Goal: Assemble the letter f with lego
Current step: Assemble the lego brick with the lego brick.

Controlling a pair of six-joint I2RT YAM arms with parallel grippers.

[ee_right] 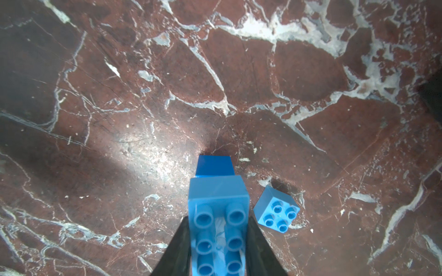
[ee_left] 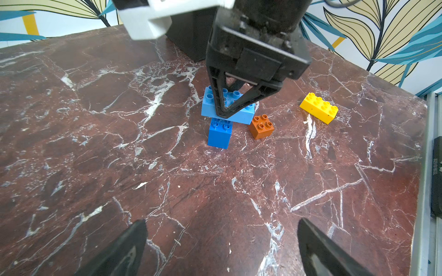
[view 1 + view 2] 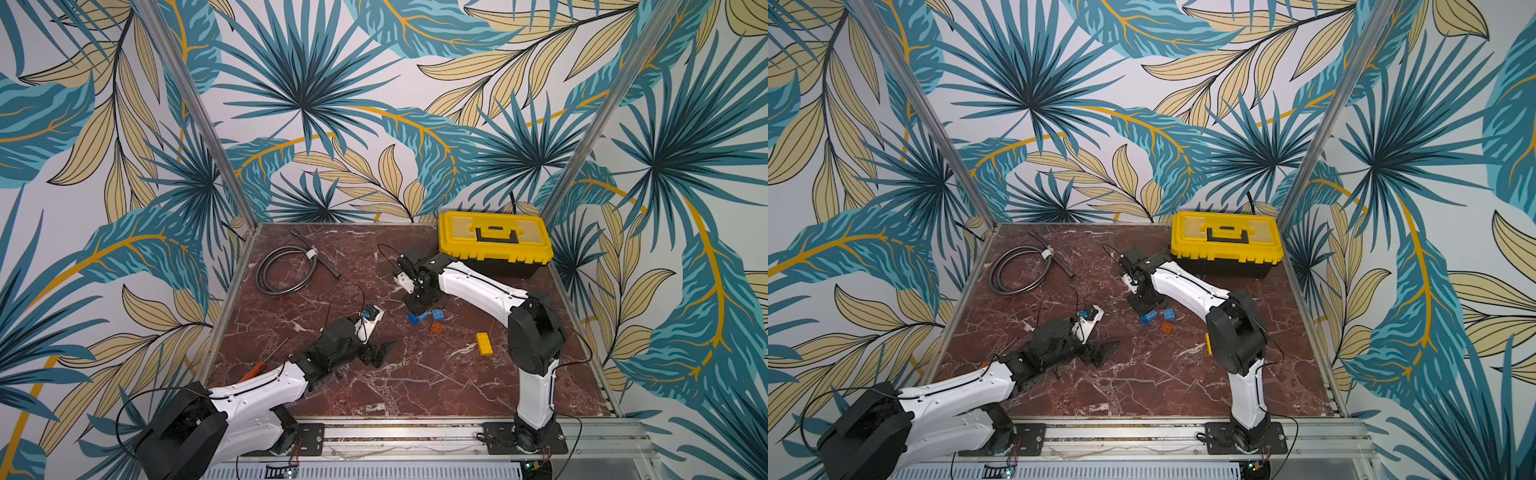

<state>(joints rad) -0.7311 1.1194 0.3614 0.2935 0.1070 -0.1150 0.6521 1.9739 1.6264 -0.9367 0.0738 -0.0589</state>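
One marking found. In the left wrist view, a black part (image 2: 437,176) just beyond the edge of the surface (image 2: 95,119) carries a single line of pale printed characters, running sideways along its length. They look like digits but are too small and blurred to read with certainty. Nothing else in any view bears readable text, label, brand or sign.

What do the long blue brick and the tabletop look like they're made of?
The long blue brick: likely moulded plastic, smooth and semi-gloss, with crisp hollow studs. The tabletop: red-brown marble look with white veins and a sheen; real stone or printed laminate cannot be told.
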